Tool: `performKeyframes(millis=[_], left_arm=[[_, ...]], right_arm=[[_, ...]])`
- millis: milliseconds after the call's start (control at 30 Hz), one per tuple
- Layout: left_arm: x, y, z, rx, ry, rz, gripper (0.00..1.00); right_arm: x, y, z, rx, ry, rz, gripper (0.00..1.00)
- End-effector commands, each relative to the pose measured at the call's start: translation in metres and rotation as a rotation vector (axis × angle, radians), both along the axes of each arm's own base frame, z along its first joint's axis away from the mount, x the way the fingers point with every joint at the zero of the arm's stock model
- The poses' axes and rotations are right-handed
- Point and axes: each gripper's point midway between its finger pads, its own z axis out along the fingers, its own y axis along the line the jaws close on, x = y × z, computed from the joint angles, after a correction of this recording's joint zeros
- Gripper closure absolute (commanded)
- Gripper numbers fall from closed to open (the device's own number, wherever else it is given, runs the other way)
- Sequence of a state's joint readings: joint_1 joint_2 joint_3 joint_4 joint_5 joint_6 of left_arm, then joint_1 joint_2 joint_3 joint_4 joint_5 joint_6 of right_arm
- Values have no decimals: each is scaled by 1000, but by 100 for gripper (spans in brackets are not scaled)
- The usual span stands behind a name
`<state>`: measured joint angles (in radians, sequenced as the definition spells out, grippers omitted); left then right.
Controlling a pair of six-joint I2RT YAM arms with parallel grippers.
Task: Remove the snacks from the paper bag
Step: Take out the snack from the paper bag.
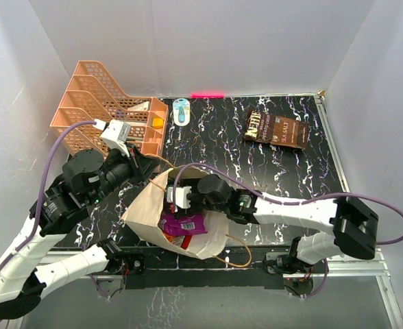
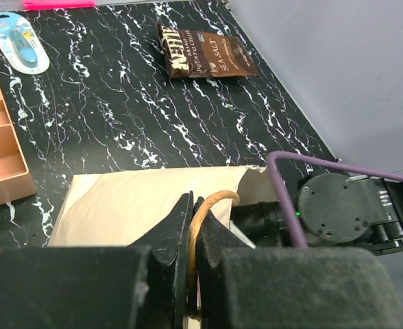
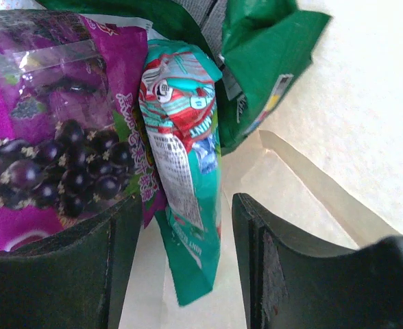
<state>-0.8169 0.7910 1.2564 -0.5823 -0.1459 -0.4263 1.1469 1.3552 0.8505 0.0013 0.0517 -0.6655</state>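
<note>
Plainly the right pincer (image 3: 188, 205), gaping inside the paper bag (image 3: 338, 123), straddles a teal packet (image 3: 184, 137) lying lengthwise between its fingers (purple pouch (image 3: 44, 123) just left); simply closing should catch it; the left pincer (image 2: 193, 212) pinches the bag's cord handle (image 2: 213, 199)

A peach plastic tiered tray rack (image 1: 99, 103) is set at the far left of the black, white-veined marble-pattern tabletop (image 1: 215, 144). A small blue-and-white packaged object (image 1: 181, 110) is laid flat just beside the rack's right end. A bright pink strip (image 1: 208, 94) is seen at the tabletop's far edge.
</note>
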Motion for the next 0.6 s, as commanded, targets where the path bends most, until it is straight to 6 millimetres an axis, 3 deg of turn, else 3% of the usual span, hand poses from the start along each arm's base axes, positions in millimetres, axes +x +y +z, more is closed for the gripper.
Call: performKeyframes(millis=[0,167,367,567], left_arm=[[3,-2,8,-4,-39,-10,100],[6,-2,0,13,-21,7,100],[8,-1,4,15,-34,15,100],[8,1,-1,-3,-6,38,100]], right_arm=[[15,21,19,27,-45,36,42],[28,26,8,-15,-63,23,41],[32,32,-8,-48,-58,31,46],[31,40,-16,-43,-13,30,72]])
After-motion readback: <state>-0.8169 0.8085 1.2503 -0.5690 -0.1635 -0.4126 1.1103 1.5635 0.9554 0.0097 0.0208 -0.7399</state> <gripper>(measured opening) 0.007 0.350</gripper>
